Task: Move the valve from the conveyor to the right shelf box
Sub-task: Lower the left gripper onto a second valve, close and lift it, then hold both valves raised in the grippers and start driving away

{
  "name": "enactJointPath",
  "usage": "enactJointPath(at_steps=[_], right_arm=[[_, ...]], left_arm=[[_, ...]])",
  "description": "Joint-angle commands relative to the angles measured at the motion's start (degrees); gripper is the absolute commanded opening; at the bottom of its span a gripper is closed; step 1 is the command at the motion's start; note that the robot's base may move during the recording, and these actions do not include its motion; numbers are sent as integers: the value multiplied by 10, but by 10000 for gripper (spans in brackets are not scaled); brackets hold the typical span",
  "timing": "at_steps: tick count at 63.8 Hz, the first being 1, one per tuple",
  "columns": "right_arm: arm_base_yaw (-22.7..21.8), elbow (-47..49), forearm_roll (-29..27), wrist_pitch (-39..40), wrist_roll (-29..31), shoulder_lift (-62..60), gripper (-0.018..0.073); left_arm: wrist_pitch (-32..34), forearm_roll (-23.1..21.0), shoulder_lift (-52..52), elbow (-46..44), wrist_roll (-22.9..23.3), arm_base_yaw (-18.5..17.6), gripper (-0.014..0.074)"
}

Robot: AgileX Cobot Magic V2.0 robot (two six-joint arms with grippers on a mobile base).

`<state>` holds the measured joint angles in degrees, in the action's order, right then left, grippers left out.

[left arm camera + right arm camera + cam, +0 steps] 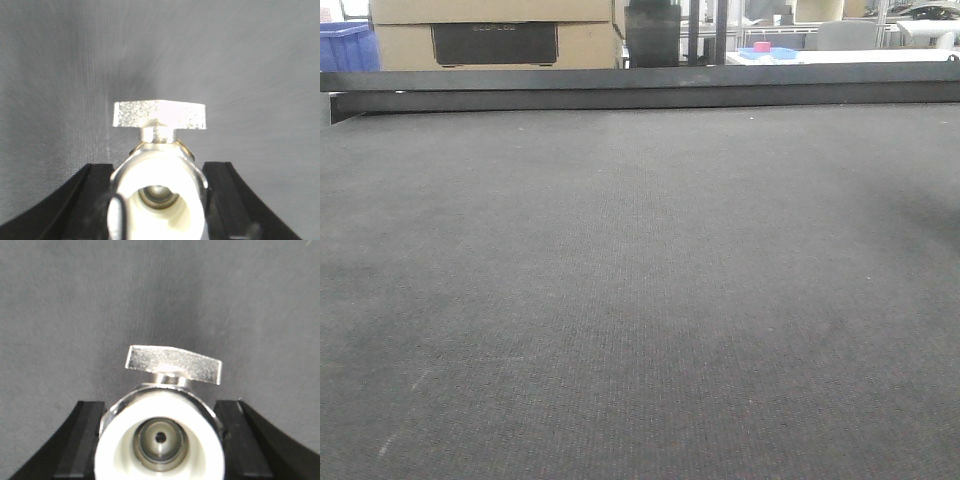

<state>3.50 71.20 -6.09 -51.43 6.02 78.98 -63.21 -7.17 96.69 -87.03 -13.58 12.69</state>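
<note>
Seen end-on in the left wrist view, a silvery valve [159, 116] with a white cap and a flat handle on top sits between the black fingers of my left gripper [157, 170], which is shut on it. In the right wrist view, a second valve [173, 364] of the same kind is held the same way by my right gripper [160, 407]. Behind both lies the dark grey conveyor [640, 300] belt. Neither gripper nor any valve shows in the front view. The right shelf box is out of view.
A dark metal side rail [640, 88] runs along the belt's far edge. Beyond it stand cardboard boxes [490, 35], a blue bin [345, 45], a dark upright frame [652, 35] and a blue tray with a pink item [767, 50].
</note>
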Motion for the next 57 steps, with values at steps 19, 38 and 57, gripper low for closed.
enactJointPath(at_steps=[19,38,57], right_arm=[[-4,93,1,6,-1,-68,-154],[-4,144,-1,-8,-1,-98,-154],[-4,145,-2,-5,-1,-104,-154]], left_arm=[[2,-21,-205,-6,2,-30,-111],[46,-28,-298,-6,3,-31,-111],[48,-28,-301,-6,3,-31,-111]])
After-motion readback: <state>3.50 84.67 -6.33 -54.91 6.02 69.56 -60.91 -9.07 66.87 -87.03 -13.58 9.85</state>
